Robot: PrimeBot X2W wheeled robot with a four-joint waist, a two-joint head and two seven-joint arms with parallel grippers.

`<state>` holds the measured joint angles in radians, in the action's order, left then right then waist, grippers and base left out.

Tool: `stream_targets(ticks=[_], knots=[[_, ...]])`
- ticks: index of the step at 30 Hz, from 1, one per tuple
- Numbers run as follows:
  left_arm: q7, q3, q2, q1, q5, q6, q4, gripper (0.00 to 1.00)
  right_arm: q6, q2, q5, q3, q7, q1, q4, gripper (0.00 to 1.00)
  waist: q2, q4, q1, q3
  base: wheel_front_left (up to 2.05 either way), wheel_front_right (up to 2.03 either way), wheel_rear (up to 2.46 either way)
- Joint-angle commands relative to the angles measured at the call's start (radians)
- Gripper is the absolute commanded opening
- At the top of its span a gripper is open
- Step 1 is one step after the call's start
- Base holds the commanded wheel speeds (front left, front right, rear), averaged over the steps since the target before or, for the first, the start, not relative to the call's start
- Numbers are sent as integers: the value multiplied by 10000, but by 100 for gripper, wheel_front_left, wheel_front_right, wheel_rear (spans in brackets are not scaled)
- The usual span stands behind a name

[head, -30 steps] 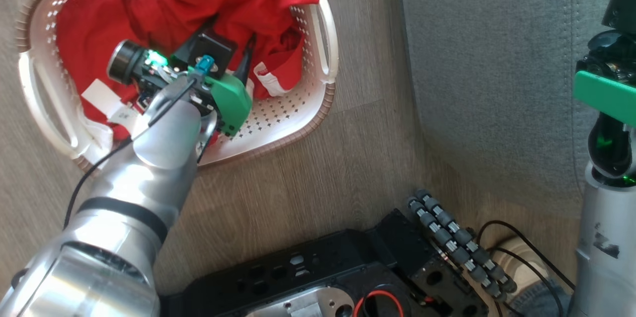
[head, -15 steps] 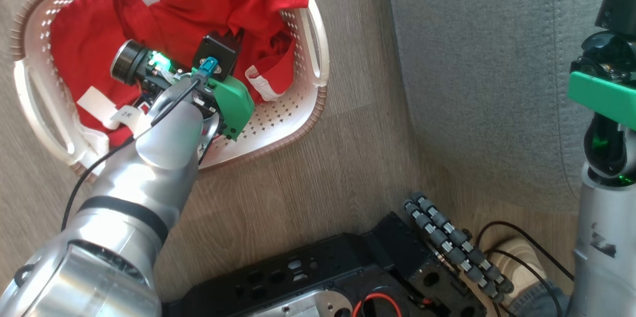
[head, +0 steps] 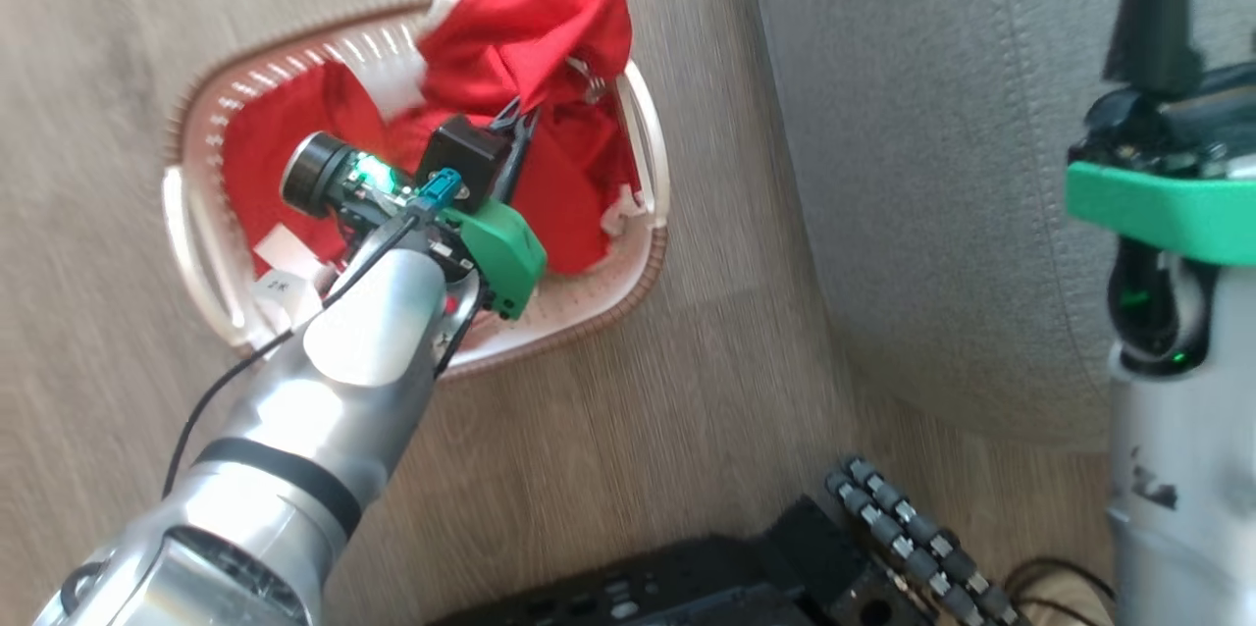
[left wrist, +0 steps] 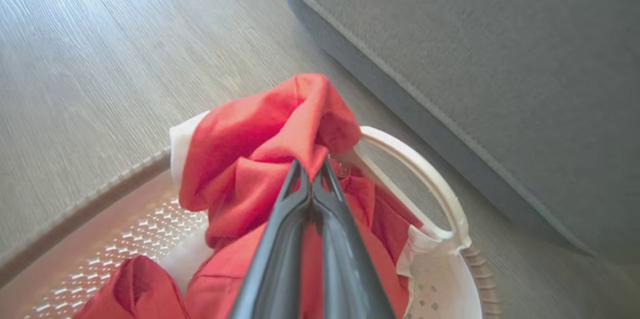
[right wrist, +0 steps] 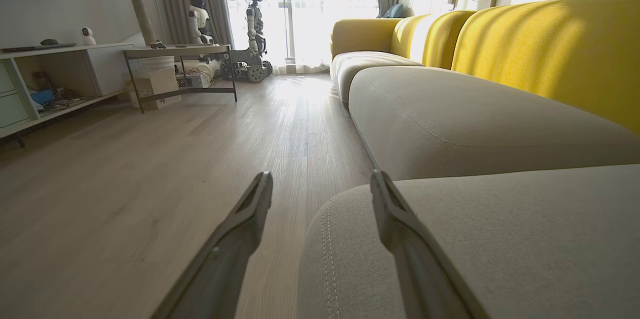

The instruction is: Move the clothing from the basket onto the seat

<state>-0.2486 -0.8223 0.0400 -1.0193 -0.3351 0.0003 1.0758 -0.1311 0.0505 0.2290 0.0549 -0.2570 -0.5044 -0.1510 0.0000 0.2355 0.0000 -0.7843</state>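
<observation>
Red clothing (head: 530,47) with white trim fills the cream basket (head: 643,126) on the wood floor. My left gripper (head: 520,121) is shut on a fold of the red clothing (left wrist: 280,134) and holds it bunched up above the basket rim (left wrist: 425,174). More red fabric lies below in the basket. The grey seat (head: 932,165) stands just right of the basket, and its stitched edge (left wrist: 450,59) runs past the rim. My right gripper (right wrist: 320,181) hangs open and empty over the front corner of the seat (right wrist: 500,239).
My dark wheeled base (head: 785,567) with a row of rollers sits at the bottom of the head view. In the right wrist view, yellow sofa backs (right wrist: 550,44) line the right, and a low table (right wrist: 180,69), shelving and other robots stand across the room.
My left gripper has closed on the red clothing and lifted a fold of it above the basket. The head view has shifted, so the basket appears farther right and lower.
</observation>
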Motion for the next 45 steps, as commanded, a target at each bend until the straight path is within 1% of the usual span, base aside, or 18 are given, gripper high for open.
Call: stream_targets(ticks=[1, 6, 13, 19, 26, 30, 37, 45], knots=[[-125, 93, 103, 412, -155, 97, -479, 0, 4, -3, -109, -231, -47, 561, -88, 100, 0, -315, 0, 925, 0, 0, 0], [-129, -4, 103, 899, -398, 171, -1402, 0, 4, -3, -373, -339, -47, 1088, 621, 100, 0, -647, 0, 2297, 0, 0, 0], [-130, 52, 103, 1434, -683, 211, -2285, 0, 4, -3, -633, -607, -47, 2183, 1630, 100, 0, -1068, 0, 4465, 0, 0, 0], [-130, 271, 103, 1658, -1172, 104, -2477, 0, 4, -3, -866, -662, -47, 3242, 2261, 100, 0, -1445, 0, 6169, 0, 0, 0], [200, 356, 254, 1584, -1469, -138, -2434, 0, 4, -3, -964, -847, -47, 4264, 2787, 100, 0, -1749, 0, 7673, 0, 0, 0], [391, 406, 306, 1540, -1595, -169, -2627, 0, 4, -3, -952, -986, -47, 4514, 2918, 100, 0, -1894, 0, 8039, 0, 0, 0], [1084, 261, 439, 1354, -1696, -347, -3144, 0, 4, -3, -849, -1392, -47, 4829, 3183, 100, 0, -2255, 0, 8672, 0, 0, 0], [1587, 153, 504, 1119, -1735, -294, -3919, 0, 4, -3, -810, -2387, -47, 4750, 3614, 100, 0, -2571, 0, 9076, 0, 0, 0]])
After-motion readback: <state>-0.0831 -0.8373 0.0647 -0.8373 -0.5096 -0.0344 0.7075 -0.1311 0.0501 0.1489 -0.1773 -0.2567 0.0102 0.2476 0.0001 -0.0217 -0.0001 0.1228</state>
